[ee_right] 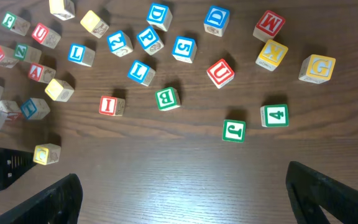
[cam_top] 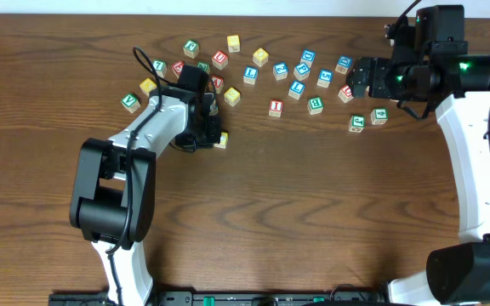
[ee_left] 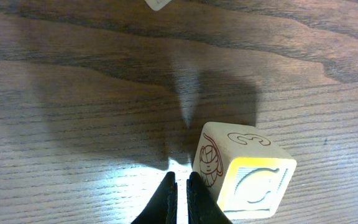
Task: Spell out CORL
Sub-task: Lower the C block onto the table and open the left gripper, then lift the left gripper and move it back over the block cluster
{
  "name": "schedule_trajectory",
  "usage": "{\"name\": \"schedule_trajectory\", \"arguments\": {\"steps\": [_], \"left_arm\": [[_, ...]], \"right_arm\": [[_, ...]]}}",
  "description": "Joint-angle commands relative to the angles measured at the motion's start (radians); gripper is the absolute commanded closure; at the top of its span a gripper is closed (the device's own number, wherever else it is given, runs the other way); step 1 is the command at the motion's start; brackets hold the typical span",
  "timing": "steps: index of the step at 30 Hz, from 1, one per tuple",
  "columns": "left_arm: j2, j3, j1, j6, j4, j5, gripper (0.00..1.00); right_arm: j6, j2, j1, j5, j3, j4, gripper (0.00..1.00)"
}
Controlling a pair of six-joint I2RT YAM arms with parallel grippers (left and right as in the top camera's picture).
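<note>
My left gripper [ee_left: 180,186] is shut with nothing between its fingers. The yellow-faced C cube [ee_left: 247,180] stands on the wood right beside its right finger. Overhead, that C cube [cam_top: 221,140] lies apart from the scattered pile, at the left gripper [cam_top: 213,136]. In the pile are the white cube with a green R [cam_top: 191,48] and two cubes with a blue L [ee_right: 140,72] [ee_right: 76,53]. Several yellow-faced cubes such as [cam_top: 232,96] lie there too, their letters unreadable. My right gripper [ee_right: 182,174] hangs open over bare wood, holding nothing.
Many other letter cubes are scattered across the far half of the table, among them a red I [ee_right: 110,106], a green B [ee_right: 166,98], a green J [ee_right: 233,130], a green 4 [ee_right: 274,116] and a yellow G [ee_right: 317,67].
</note>
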Motion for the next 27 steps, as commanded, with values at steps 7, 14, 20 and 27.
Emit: {"name": "schedule_trajectory", "arguments": {"steps": [7,14,20,27], "left_arm": [[0.004,-0.009,-0.033,-0.036,0.001,0.012,0.92],[0.004,-0.009,-0.041,-0.036,0.013,-0.008,0.92],[0.004,-0.009,-0.040,-0.028,0.029,-0.026,0.92],[0.004,-0.009,-0.040,-0.008,0.085,-0.025,0.92]], "right_arm": [[-0.003,0.002,0.005,0.003,0.006,0.002,0.01],[-0.004,0.002,0.005,0.003,0.006,0.002,0.01],[-0.004,0.002,0.005,0.003,0.006,0.002,0.01],[-0.004,0.002,0.005,0.003,0.006,0.002,0.01]]}}
